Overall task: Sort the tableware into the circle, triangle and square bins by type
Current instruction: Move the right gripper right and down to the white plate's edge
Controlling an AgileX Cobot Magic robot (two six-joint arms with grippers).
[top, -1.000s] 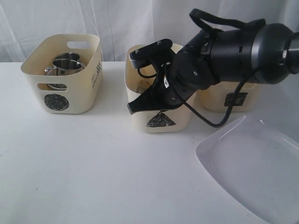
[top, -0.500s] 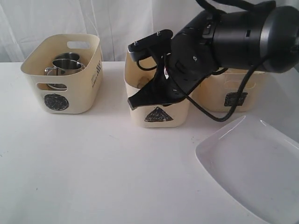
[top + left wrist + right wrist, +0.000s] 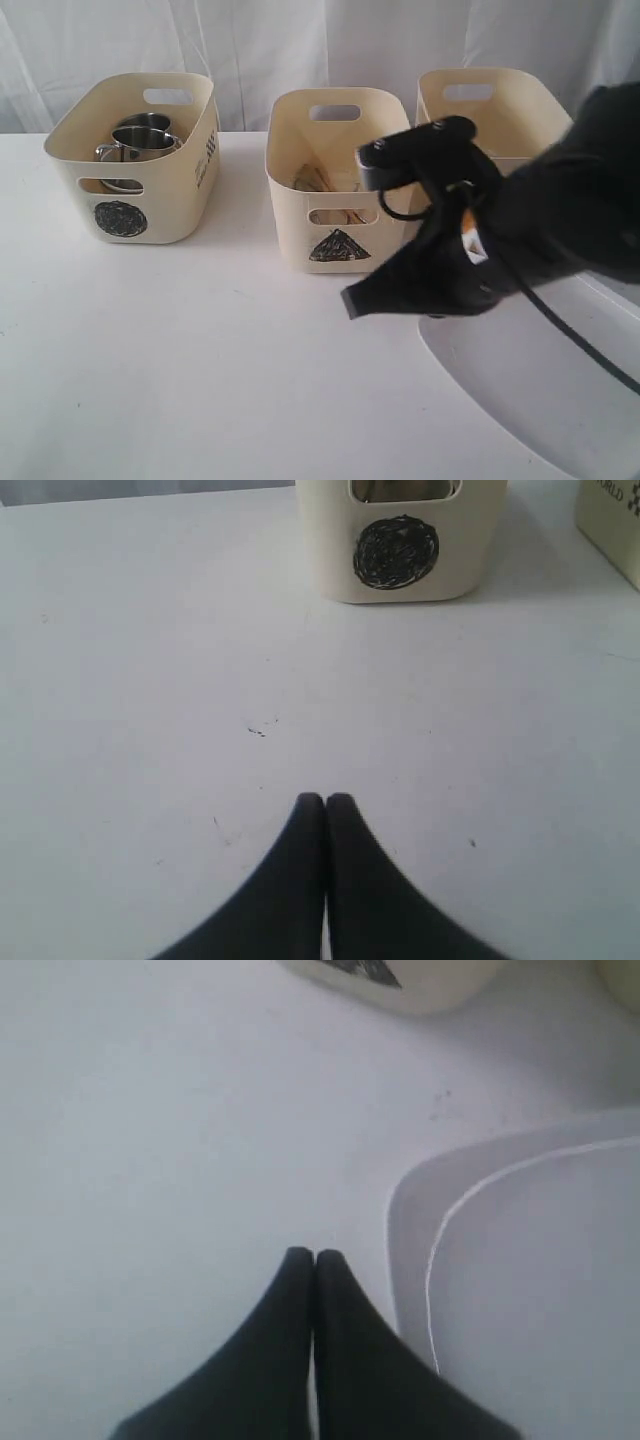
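At the upper left of the exterior view, the circle tub [image 3: 170, 190] holds steel mugs [image 3: 150, 140], and bare worktop [image 3: 200, 370] spreads wide below it. In the left wrist view the left fingers [image 3: 310, 810] are pressed together and empty, with open worktop between them and that tub. At centre, the triangle tub [image 3: 290, 200] holds wooden chopsticks [image 3: 318, 180]. The right fingers [image 3: 352, 300], clenched on nothing, hang just beside the left edge of the white plate [image 3: 540, 400] at lower right. The square tub [image 3: 500, 110] sits at the upper right.

White bench [image 3: 200, 380] bearing the triangle-marked tub [image 3: 335, 200], with the circle-marked tub [image 3: 130, 165] well apart on its left, a third cream tub [image 3: 490, 110] just right, and the white plate [image 3: 520, 410] nearer, right.
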